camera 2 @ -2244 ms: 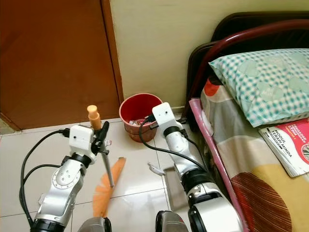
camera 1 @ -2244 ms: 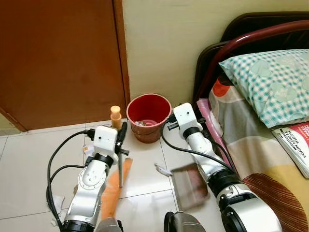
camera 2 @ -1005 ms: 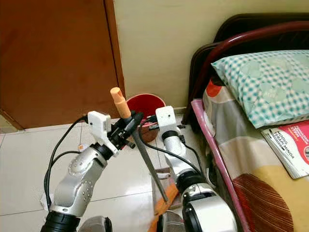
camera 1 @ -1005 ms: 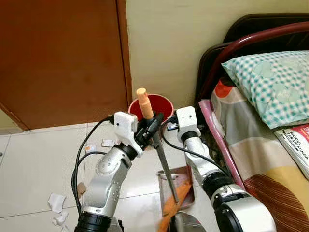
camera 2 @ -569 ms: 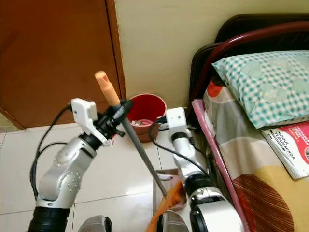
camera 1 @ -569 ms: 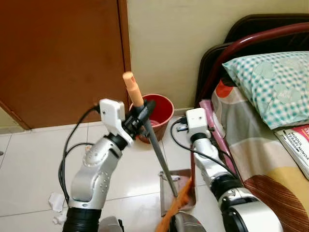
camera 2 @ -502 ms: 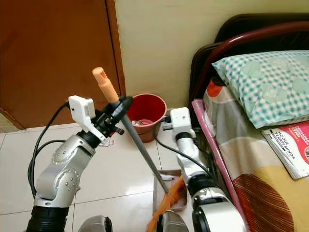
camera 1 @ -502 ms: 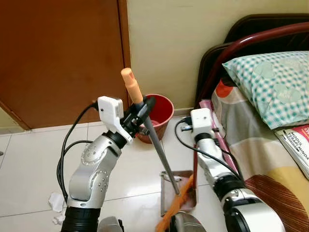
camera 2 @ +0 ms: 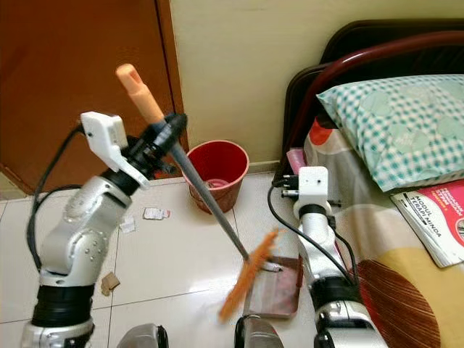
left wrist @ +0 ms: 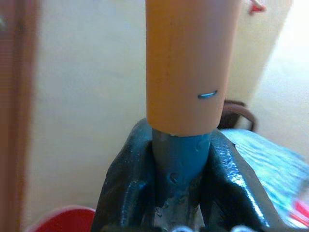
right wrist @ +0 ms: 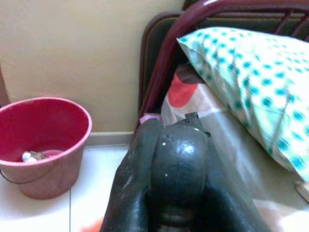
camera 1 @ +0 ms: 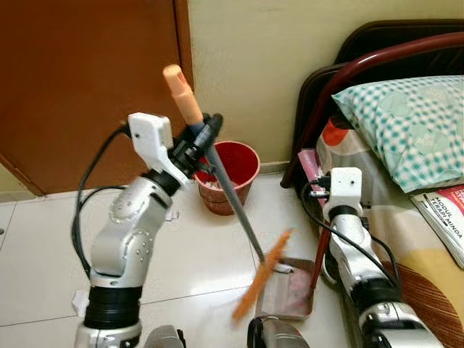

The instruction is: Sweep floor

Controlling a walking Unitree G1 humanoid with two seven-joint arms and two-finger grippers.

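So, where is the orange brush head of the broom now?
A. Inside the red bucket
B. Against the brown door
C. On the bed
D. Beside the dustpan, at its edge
D: the broom brush head is at the left edge of the dustpan, far from the red bucket.

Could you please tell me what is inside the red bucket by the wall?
The red bucket holds a few small pale scraps at the bottom. Its near wall hides the rest of the bottom.
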